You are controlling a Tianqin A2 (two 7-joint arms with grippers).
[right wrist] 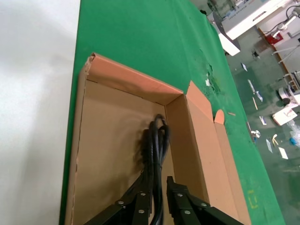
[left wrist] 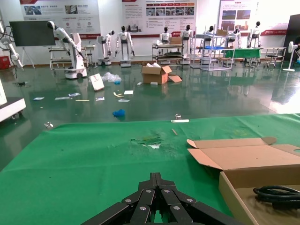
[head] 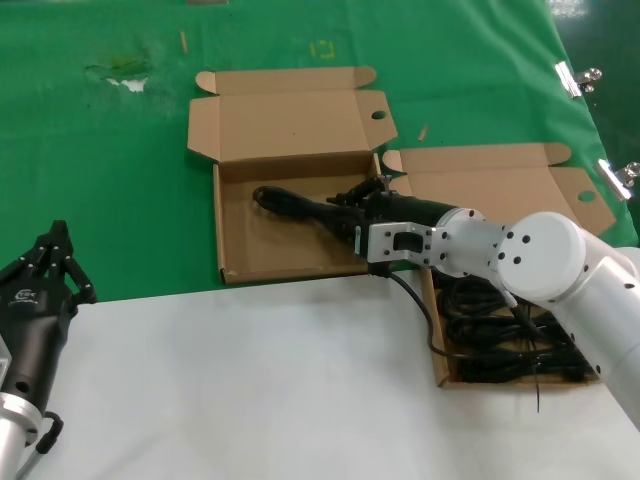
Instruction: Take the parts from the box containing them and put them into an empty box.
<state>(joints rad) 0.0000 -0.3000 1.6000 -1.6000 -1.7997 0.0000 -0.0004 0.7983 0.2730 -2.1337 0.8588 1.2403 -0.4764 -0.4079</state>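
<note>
The left cardboard box [head: 260, 250] lies open with its lid flap back. My right gripper [head: 352, 212] reaches into it from the right, shut on a black coiled cable bundle [head: 290, 203] that stretches low across the box floor. In the right wrist view the bundle [right wrist: 157, 140] runs out between the fingers of the right gripper [right wrist: 159, 187] toward the far corner of this box [right wrist: 136, 79]. The right box [head: 438, 345] holds several more black cables [head: 500, 345], partly hidden by my arm. My left gripper [head: 55, 245] is parked shut at the lower left.
The left box sits on a green cloth, the right box's body on the white table surface [head: 250, 380] in front. The left wrist view shows the left gripper [left wrist: 157, 178] above the cloth, the box's corner [left wrist: 234, 180] and the cable's end [left wrist: 279, 193]. Metal clips [head: 575, 78] hold the cloth's right edge.
</note>
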